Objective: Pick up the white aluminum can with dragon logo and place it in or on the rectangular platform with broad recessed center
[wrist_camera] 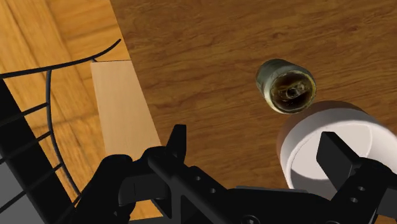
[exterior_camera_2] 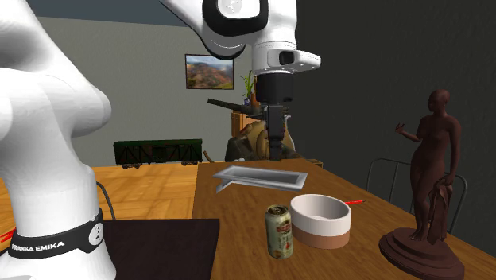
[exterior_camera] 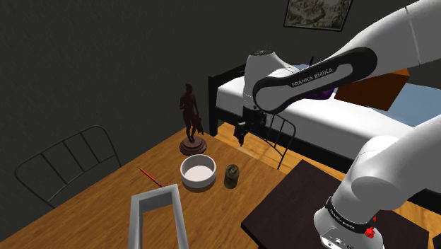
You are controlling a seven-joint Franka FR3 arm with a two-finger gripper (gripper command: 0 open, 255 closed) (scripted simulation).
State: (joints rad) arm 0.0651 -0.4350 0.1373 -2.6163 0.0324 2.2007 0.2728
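Observation:
A small can (exterior_camera: pixel 231 176) with pale, green and red print stands upright on the wooden table, right beside a white bowl (exterior_camera: pixel 198 172). In the second exterior view the can (exterior_camera_2: pixel 278 231) is just left of the bowl (exterior_camera_2: pixel 320 219). The grey rectangular platform (exterior_camera: pixel 159 219) with a recessed centre lies toward the shoulder view's lower left; the same platform (exterior_camera_2: pixel 261 176) sits farther back across the table. My gripper (exterior_camera: pixel 242 134) hangs open well above the table, up and behind the can. Seen from the wrist, the can (wrist_camera: pixel 286 86) lies ahead of my open gripper (wrist_camera: pixel 257 153), untouched.
A dark figurine (exterior_camera: pixel 191 120) stands on a round base behind the bowl. A red pencil (exterior_camera: pixel 150 176) lies between bowl and platform. Black wire chairs (exterior_camera: pixel 67 159) stand at the table edges; a chair (wrist_camera: pixel 38 127) sits beside the table. A bed (exterior_camera: pixel 318 113) lies beyond.

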